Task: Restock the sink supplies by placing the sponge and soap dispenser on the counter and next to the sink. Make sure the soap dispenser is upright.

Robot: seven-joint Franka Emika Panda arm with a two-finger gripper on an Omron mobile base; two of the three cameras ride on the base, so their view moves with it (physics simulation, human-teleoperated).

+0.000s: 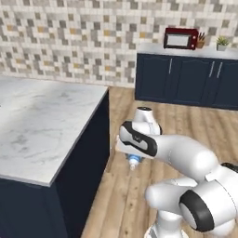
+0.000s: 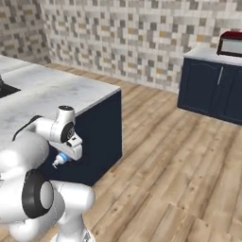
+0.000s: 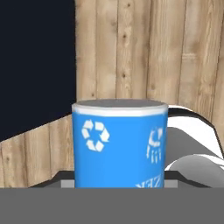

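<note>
My gripper (image 1: 133, 155) hangs low beside the island's dark cabinet side, over the wooden floor, and is shut on the soap dispenser (image 1: 134, 161). The soap dispenser (image 3: 120, 144) is a blue cylinder with white print; its pump end points down at the floor. In the right base view the soap dispenser (image 2: 60, 159) sticks out below the gripper (image 2: 66, 155), tilted down and to the left. The counter (image 1: 42, 125) (image 2: 56, 90) lies higher, to the left of the hand. A black corner of the sink (image 2: 5, 89) shows at the far left. The sponge is out of view.
The island's navy cabinet side (image 2: 99, 137) stands close to the hand. Across the wooden floor (image 2: 179, 160) runs a second navy cabinet row (image 1: 186, 79) carrying a red microwave (image 1: 180, 38) and a small plant (image 1: 222, 43). A tiled wall (image 1: 69, 37) closes the back.
</note>
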